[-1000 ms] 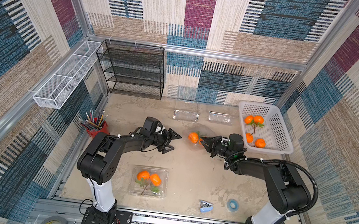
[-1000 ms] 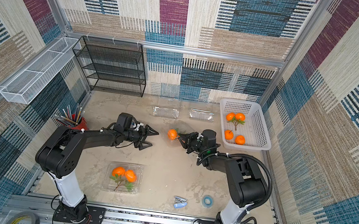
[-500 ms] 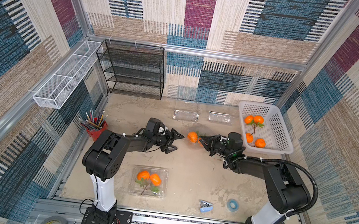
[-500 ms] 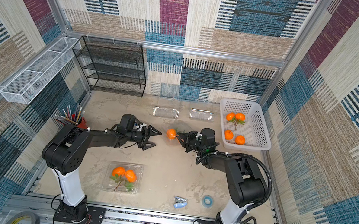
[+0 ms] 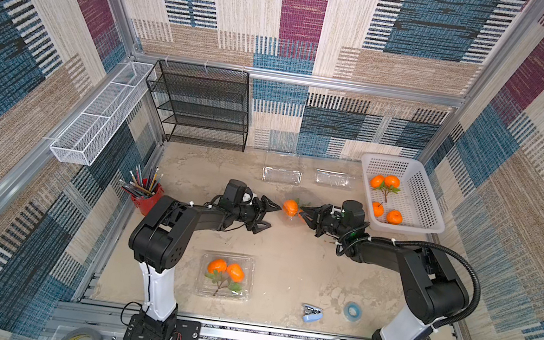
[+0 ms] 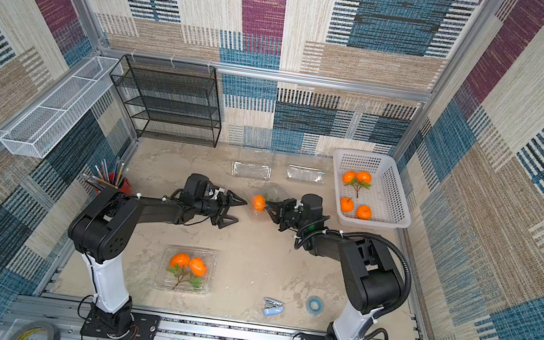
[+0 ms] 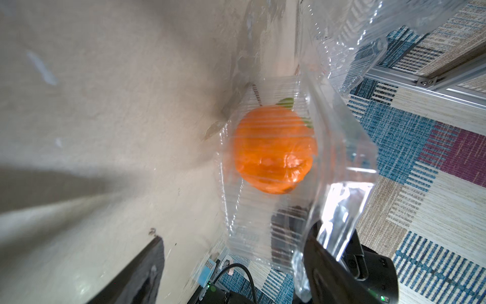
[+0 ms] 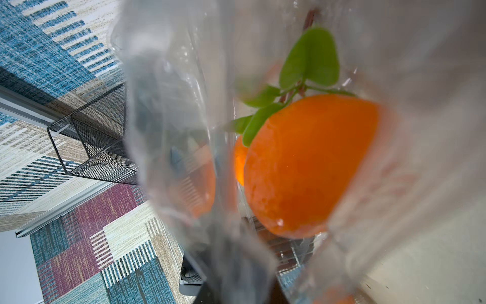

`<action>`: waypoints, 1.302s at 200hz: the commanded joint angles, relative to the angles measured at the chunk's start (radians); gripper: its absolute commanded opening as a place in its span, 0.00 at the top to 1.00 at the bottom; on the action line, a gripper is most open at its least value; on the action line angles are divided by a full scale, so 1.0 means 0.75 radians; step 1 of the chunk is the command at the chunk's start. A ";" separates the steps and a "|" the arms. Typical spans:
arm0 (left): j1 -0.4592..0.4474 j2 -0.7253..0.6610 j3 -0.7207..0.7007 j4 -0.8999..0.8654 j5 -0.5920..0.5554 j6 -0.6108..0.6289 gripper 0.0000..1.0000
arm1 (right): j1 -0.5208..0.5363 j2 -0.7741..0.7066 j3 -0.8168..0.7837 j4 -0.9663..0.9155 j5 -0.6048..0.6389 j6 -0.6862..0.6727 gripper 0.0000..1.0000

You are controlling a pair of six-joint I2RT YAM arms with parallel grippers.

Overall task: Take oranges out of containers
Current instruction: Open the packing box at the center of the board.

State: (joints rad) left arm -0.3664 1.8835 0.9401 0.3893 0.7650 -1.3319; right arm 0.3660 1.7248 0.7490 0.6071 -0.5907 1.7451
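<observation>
In both top views my right gripper [image 5: 305, 217] [image 6: 273, 211] is shut on a clear container [image 5: 287, 218] [image 7: 263, 226], holding it at mid-table. It holds an orange [image 5: 290, 208] [image 6: 258, 202] [image 7: 273, 150] [image 8: 310, 163] with green leaves. My left gripper [image 5: 273, 216] [image 6: 241, 211] [image 7: 234, 276] is open just left of it, with the container's near end between its fingertips. Near the front lies a closed container [image 5: 248, 261] with two oranges [image 5: 227, 270]. At the back lie two empty containers [image 5: 280, 175] [image 5: 334, 179].
A white basket [image 5: 423, 187] at the back right holds several oranges [image 5: 385, 182]. A red pencil cup [image 5: 144, 193] stands at the left. A black mesh shelf [image 5: 203, 104] is at the back. A blue stapler [image 5: 311, 313] and a tape roll [image 5: 352, 309] lie at the front right.
My left arm has reached a little further right, bringing its open fingers up to the held container. The right gripper and the container have barely moved.
</observation>
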 commanded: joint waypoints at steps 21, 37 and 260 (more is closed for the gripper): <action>-0.013 0.010 0.016 0.041 0.011 -0.012 0.16 | 0.031 0.018 0.018 0.028 -0.029 0.016 0.79; -0.021 0.017 0.016 0.040 0.015 -0.014 0.16 | 0.040 0.024 0.014 0.060 -0.026 0.038 0.79; -0.003 -0.042 0.034 -0.345 -0.046 0.161 0.17 | 0.117 -0.010 0.080 0.088 0.116 0.166 0.71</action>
State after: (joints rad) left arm -0.3775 1.8713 0.9592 0.1818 0.7380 -1.2655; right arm 0.4515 1.7302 0.7670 0.7341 -0.4873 1.9450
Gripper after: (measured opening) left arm 0.830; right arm 0.273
